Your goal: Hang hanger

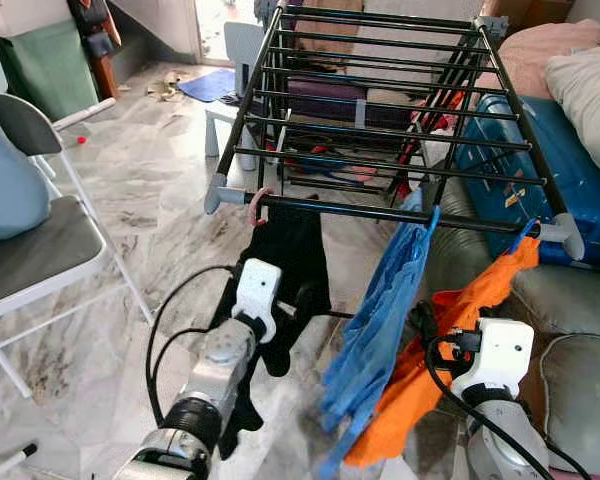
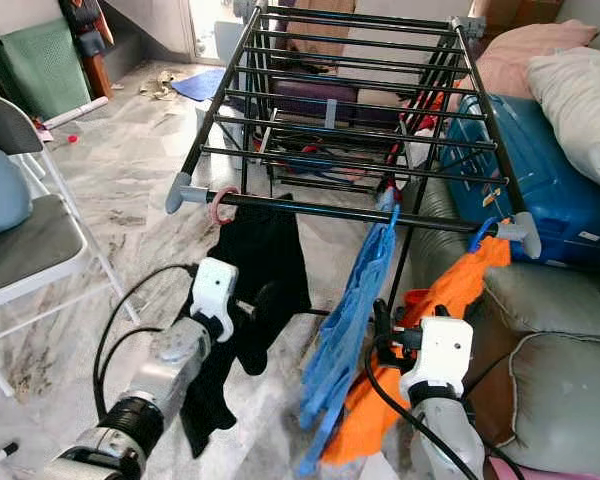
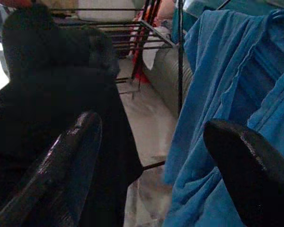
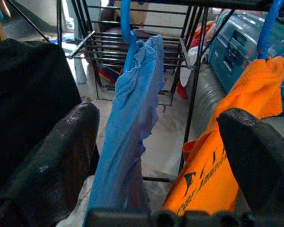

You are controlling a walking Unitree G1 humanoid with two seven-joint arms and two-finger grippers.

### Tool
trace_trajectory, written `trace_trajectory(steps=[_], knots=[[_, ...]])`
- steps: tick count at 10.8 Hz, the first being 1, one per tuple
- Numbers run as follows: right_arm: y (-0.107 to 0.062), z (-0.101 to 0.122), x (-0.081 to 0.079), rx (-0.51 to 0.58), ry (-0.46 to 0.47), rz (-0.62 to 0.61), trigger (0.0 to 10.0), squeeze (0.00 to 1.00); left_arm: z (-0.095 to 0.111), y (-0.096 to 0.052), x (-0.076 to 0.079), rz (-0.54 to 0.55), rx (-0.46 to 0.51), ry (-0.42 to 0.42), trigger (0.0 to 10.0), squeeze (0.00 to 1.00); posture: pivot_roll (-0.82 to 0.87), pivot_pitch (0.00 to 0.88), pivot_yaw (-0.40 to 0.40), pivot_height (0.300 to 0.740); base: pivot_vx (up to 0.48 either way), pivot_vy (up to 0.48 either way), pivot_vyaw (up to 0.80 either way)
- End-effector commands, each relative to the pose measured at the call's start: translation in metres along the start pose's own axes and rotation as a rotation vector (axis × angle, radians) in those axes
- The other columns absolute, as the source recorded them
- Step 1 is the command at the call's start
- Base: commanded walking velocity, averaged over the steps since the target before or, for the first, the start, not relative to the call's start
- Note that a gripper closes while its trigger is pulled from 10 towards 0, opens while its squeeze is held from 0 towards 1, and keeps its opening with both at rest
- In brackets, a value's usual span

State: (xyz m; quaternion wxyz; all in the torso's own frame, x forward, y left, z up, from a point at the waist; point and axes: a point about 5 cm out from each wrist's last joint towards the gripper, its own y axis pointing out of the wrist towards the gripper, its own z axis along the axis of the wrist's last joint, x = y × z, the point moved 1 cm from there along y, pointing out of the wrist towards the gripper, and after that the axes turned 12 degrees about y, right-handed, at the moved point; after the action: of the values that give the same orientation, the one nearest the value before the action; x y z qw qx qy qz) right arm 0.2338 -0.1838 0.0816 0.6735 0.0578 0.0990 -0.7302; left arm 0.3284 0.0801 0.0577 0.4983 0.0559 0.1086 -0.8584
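A black drying rack (image 1: 380, 212) stands ahead with three garments on its front bar. A black garment (image 1: 295, 250) hangs from a pink hanger hook (image 1: 260, 203). To its right a blue garment (image 1: 380, 310) hangs on a blue hanger (image 4: 125, 28), and further right an orange garment (image 1: 480, 290) hangs on another blue hook (image 1: 523, 235). My left gripper (image 3: 154, 156) is open, low in front of the black and blue garments, with nothing in it. My right gripper (image 4: 158, 151) is open too, low between the blue and orange garments.
A grey folding chair (image 1: 40, 250) stands at the left. A blue suitcase (image 1: 560, 170) with pillows (image 1: 590, 90) and a grey cushion (image 1: 570, 300) crowd the right side. Clothes lie under the rack. Bare marble floor (image 1: 150, 180) lies between chair and rack.
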Motion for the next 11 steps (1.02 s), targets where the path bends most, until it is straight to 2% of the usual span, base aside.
trace_trajectory(steps=[1,2,3,4,5,9,11], knots=[[0.000,0.008,0.001,0.039,0.000,-0.013,10.0,0.94,0.000,-0.003,-0.001,-0.008,0.007,0.021,10.0,0.00,0.01,0.000,-0.038,0.740,0.000,0.000,0.00],[-0.002,0.009,0.001,0.055,0.004,-0.024,10.0,0.91,-0.003,-0.006,-0.005,-0.001,0.000,0.031,10.0,0.00,0.00,0.000,-0.029,0.740,0.000,0.000,0.00],[-0.007,0.009,0.003,0.076,0.013,-0.067,10.0,0.56,-0.008,-0.012,-0.014,0.022,-0.020,0.061,10.0,0.00,0.00,0.000,-0.007,0.740,0.000,0.000,0.00],[-0.011,0.006,0.005,0.074,0.020,-0.092,10.0,0.24,-0.008,-0.013,-0.015,0.012,-0.021,0.055,10.0,0.00,0.00,0.000,0.000,0.740,0.000,0.000,0.00],[-0.013,0.003,0.005,0.066,0.026,-0.101,10.0,0.00,-0.007,-0.014,-0.013,-0.011,-0.020,0.069,10.0,0.00,0.00,0.000,0.004,0.740,0.000,0.000,0.00],[-0.008,0.005,0.007,0.071,0.030,-0.098,10.0,0.00,-0.002,-0.009,-0.017,0.010,-0.025,0.083,10.0,0.00,0.02,0.000,-0.025,0.740,0.000,0.000,0.00],[-0.005,0.007,0.014,0.077,0.042,-0.119,10.0,0.00,-0.005,-0.014,-0.021,0.023,-0.037,0.087,10.0,0.00,0.03,0.000,-0.032,0.740,-0.261,0.000,0.00]])
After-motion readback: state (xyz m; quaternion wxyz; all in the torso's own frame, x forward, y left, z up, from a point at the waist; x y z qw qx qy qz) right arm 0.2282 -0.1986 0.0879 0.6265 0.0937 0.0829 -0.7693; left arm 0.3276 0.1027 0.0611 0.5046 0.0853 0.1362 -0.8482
